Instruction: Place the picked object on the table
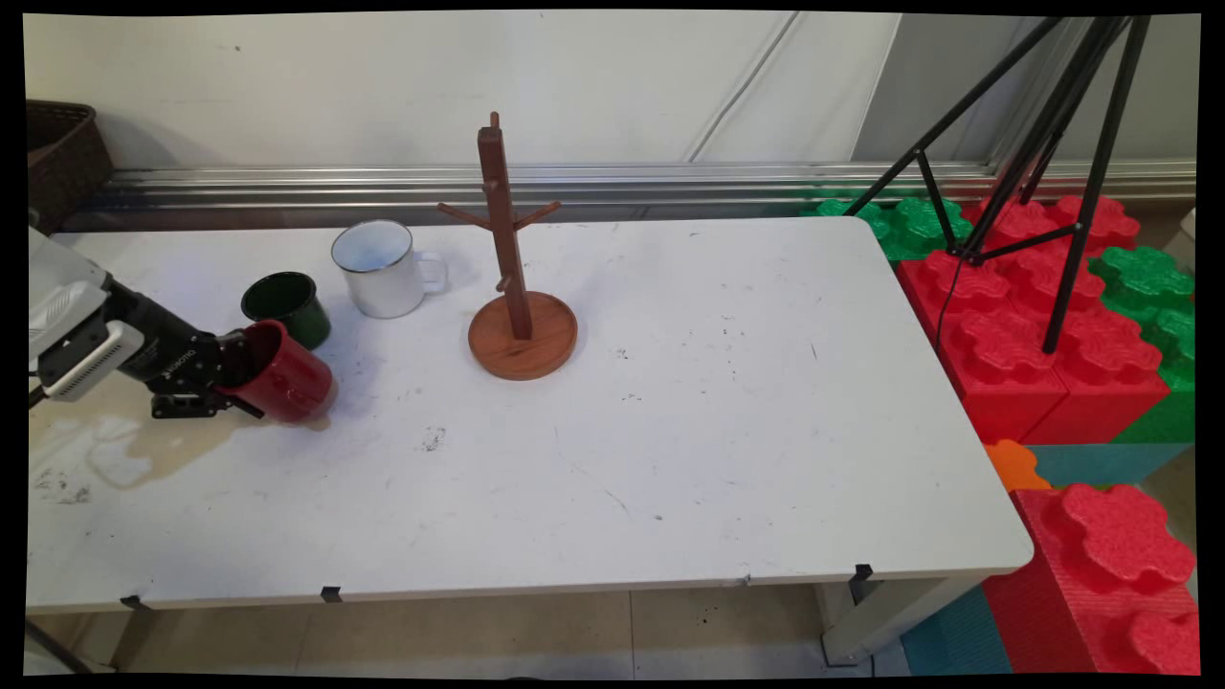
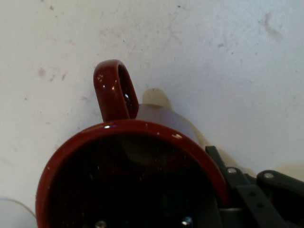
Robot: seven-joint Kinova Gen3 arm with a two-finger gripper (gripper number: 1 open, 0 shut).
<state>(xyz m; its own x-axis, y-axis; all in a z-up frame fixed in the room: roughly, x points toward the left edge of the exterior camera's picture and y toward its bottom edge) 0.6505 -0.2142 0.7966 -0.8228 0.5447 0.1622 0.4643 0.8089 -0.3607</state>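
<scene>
At left of the frame, the gripper [image 1: 233, 376] is holding a red mug [image 1: 284, 373] tilted on its side over the table [image 1: 670, 459], jaws closed on its rim (one inside). Green mug [image 1: 287, 306] sitting just behind; white enamel mug [image 1: 381, 268] and wooden mug tree [image 1: 512, 277] standing further right.

The gripper [image 1: 233, 381] grips a glossy red mug [image 1: 287, 375] by its rim, tilted on its side, mouth toward the hand, just before the green mug [image 1: 287, 306].
</scene>
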